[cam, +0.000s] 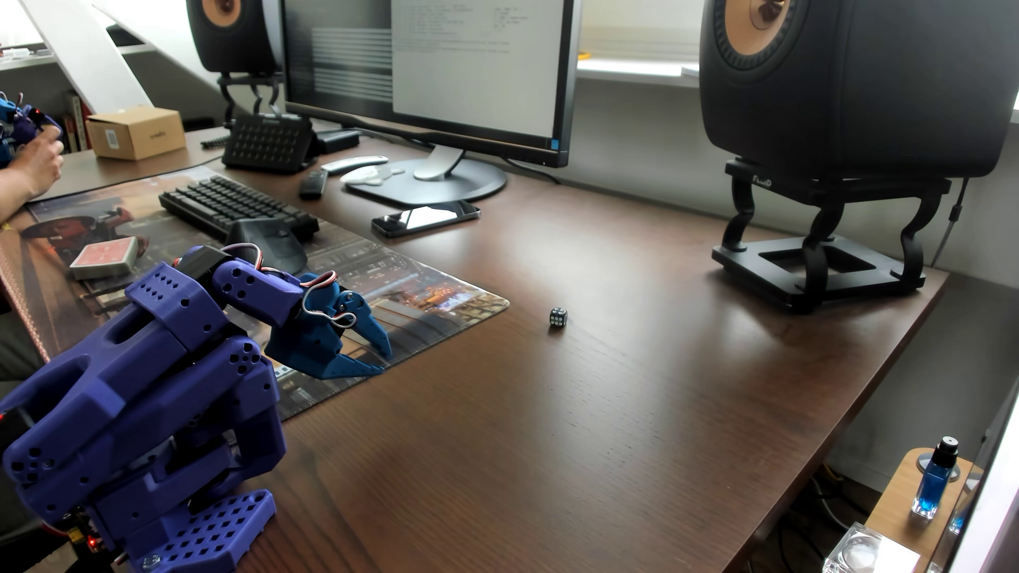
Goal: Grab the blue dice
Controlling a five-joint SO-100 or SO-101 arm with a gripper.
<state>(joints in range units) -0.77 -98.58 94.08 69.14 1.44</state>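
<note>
Dice [558, 318] sits alone on bare brown desk [551, 441], right of the picture mat [430, 308] and well apart from the arm; its near face shows six white pips; purple arm [143, 385] stands folded at the near left, its gripper [384, 363] low over the mat's near edge, the two fingers spread apart with nothing between them; keyboard [231, 206] and phone [424, 217] lie farther back; a blue bottle [934, 485] stands on a side shelf at the near right.
</note>
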